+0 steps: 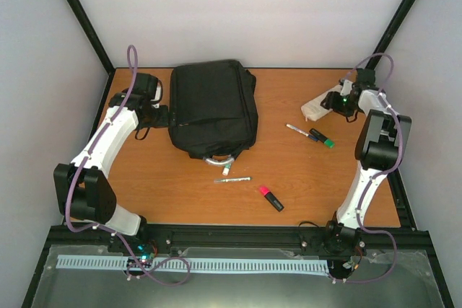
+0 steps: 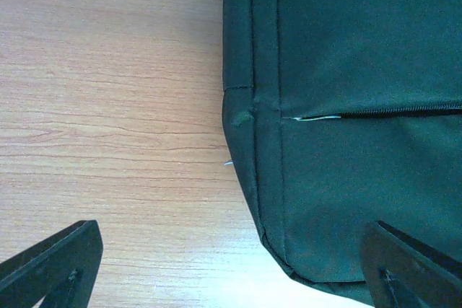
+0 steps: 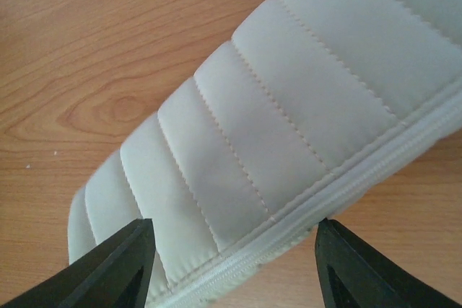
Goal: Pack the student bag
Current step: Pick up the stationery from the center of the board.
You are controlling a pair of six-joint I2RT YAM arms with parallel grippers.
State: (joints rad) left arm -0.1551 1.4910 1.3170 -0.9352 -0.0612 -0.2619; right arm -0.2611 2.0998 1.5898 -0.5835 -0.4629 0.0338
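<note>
The student bag (image 1: 213, 106) lies flat on the orange-brown wooden worktop (image 1: 303, 171), in the upper centre-left of the overhead frame. Its grey loop handle (image 1: 219, 158) points toward the bottom of the frame.

The left tool (image 1: 162, 113) sits at the bag's left edge with its jaws spread wide and nothing between them. In the left wrist view one finger (image 2: 50, 268) shows at the lower left over bare wood, and the other at the lower right over the black fabric, so the tool straddles a rounded corner of the bag. A closed zip (image 2: 390, 111) runs to the right from the bag's side seam.

The right tool (image 1: 339, 102) is at the upper right of the overhead frame, over a white quilted pouch (image 1: 315, 110) that lies well apart from the bag. In the right wrist view its two fingers (image 3: 108, 272) flank the pouch near one end, one on the quilted side and one at the zipped edge. I cannot tell whether they press on it yet.

Between bag and pouch lie a thin pen (image 1: 296, 129) and, just beside it, a black marker with a green cap (image 1: 323, 138). Below the bag handle lie a silver pen (image 1: 232, 179) and, lower right of that, a pink highlighter (image 1: 271, 198).
</note>
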